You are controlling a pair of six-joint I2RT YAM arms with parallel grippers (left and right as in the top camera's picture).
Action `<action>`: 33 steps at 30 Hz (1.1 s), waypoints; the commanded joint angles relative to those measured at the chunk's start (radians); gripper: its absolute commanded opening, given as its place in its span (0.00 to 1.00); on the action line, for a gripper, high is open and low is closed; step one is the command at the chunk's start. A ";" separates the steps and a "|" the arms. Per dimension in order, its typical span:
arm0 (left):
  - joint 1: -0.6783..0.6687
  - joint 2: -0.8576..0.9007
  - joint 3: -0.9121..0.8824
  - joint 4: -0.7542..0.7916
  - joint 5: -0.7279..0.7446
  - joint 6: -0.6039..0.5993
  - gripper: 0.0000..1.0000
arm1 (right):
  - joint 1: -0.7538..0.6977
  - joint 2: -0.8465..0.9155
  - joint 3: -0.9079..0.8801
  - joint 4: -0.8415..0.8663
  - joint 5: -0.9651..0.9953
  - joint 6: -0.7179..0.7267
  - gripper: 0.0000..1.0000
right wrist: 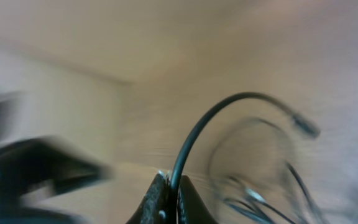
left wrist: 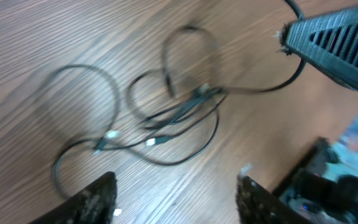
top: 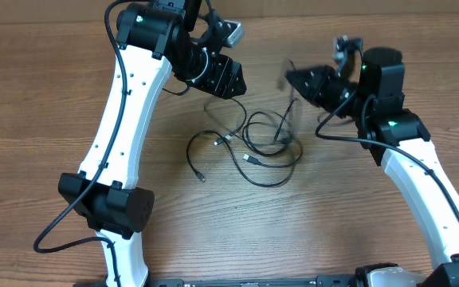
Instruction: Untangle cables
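**One strand lifted from the tangle, the other tool wide and empty**

The cables lie in a loose tangle of thin black loops at the middle of the desk. How many separate cords make up the tangle cannot be told, since the loops cross each other. The left wrist view shows the same cables with at least three pale plug ends among them, two close together at 8 o'clock of the knot.

There are two arms and two tools. In the overhead view the left tool hangs above the desk at 11 o'clock of the tangle. Its own camera shows the left tool standing wide, with only bare wood between its fingers and no cord touching them.

The right tool is at 1 o'clock of the tangle, blurred. In its own view the right tool is pinched tight on one strand of the cables. That strand arches up out of the fingers towards 1 o'clock and ends in a small plug.
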 commanded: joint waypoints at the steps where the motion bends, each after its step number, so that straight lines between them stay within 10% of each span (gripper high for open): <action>1: -0.018 0.009 0.000 -0.008 -0.162 -0.110 0.56 | -0.009 -0.027 0.016 -0.156 0.320 -0.002 0.04; 21: -0.039 -0.364 -0.303 -0.161 -0.470 -0.312 0.54 | -0.009 -0.027 0.014 -0.631 0.502 -0.079 0.04; 33: -0.039 -0.597 -0.827 0.367 -0.370 -0.409 0.69 | -0.009 -0.027 0.014 -0.688 0.515 -0.092 0.04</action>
